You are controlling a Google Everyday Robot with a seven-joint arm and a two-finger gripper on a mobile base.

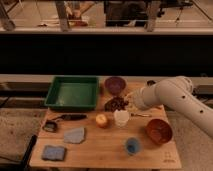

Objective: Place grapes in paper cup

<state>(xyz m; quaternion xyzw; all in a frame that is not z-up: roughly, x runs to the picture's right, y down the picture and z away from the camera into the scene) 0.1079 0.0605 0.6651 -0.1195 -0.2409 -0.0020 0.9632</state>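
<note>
Here, at the bottom left of the frame, you have a blue-grey sponge (54, 152) lying flat on the wooden table (100, 155), and just above it a grey rag (75, 135). Low and right of centre stands a small blue cup (132, 145), with a rust-brown bowl (159, 131) up and to its right. Look to mid-frame: an orange-yellow fruit (102, 120) sits just beside the paper cup (121, 118), which stands upright with its pale rim showing. To the left, a dark-handled tool (70, 118) lies along the table, and a small dark object (50, 126) rests near its end. The grapes (116, 104) lie directly above the cup, close to its rim and outside it; you cannot tell from this view whether they rest on the table or hang just over it. The gripper (131, 100) is at the right edge of the bunch, at the end of the white arm (175, 97) that comes in from the right side of the frame; you cannot tell how far its jaws are parted or whether they hold the bunch. Farther back, a purple bowl (115, 85) sits above the grapes, and a green tray (74, 92) fills the upper left of the table.
</note>
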